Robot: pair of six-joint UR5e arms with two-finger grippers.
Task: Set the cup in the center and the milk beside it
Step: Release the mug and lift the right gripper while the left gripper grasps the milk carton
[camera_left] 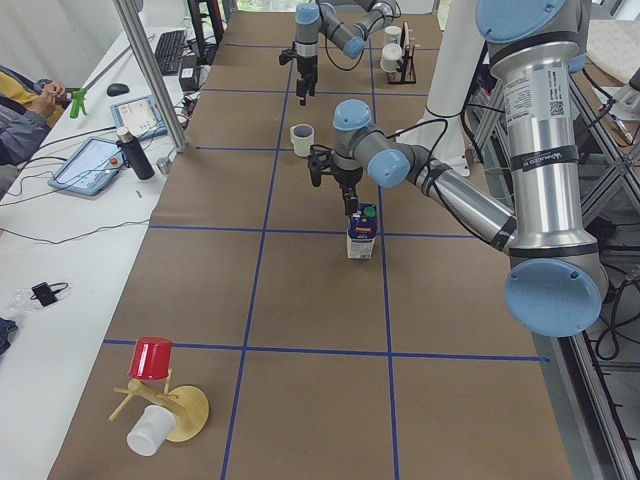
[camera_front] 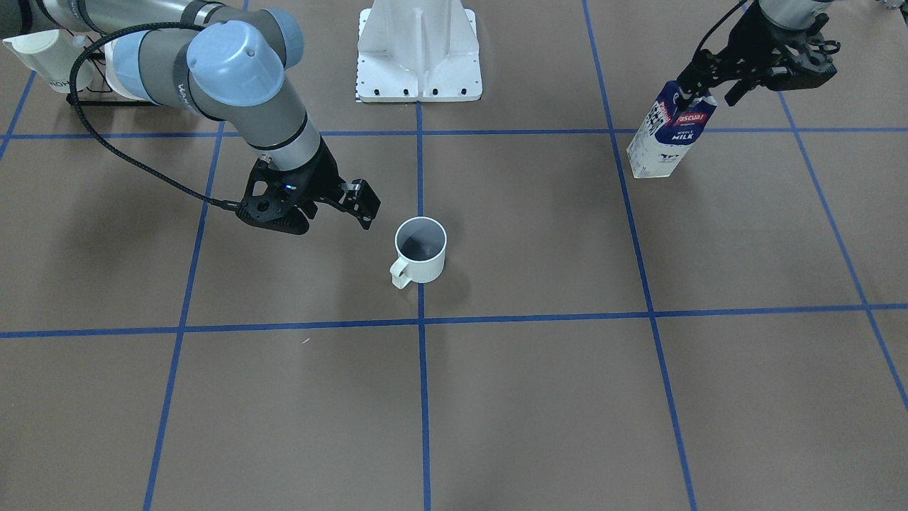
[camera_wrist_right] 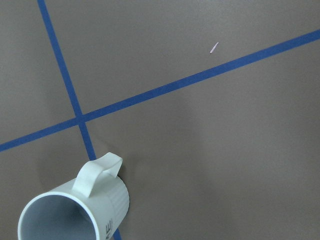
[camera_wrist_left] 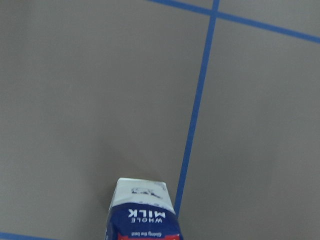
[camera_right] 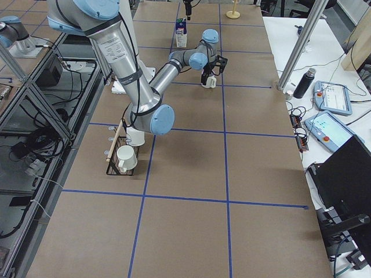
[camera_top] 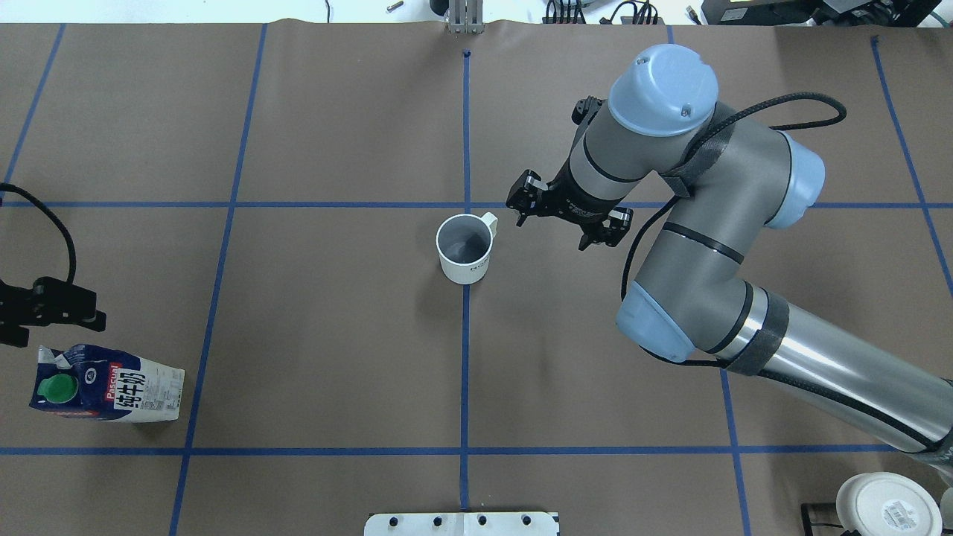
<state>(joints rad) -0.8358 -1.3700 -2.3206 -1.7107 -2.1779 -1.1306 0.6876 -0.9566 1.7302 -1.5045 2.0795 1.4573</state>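
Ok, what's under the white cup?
The cup stands on the brown table, right on the middle blue tape line. The line goes in one side and comes out the other; the bit beneath is hidden.

Blue tape (camera_top: 465, 335) is crossing the brown table (camera_top: 335, 112) in a grid; a white bench (camera_left: 60, 230) is running along its far side, carrying tablets (camera_left: 90, 165).

A robotics lab: tape-gridded table (camera_front: 567, 397), teach pendant (camera_right: 331, 97) (operator's side), aluminium frame post (camera_right: 301, 40).

Silver-grey arm (camera_top: 834, 365) with pale-blue joint caps (camera_top: 663, 78), braided black cable (camera_top: 804, 95).
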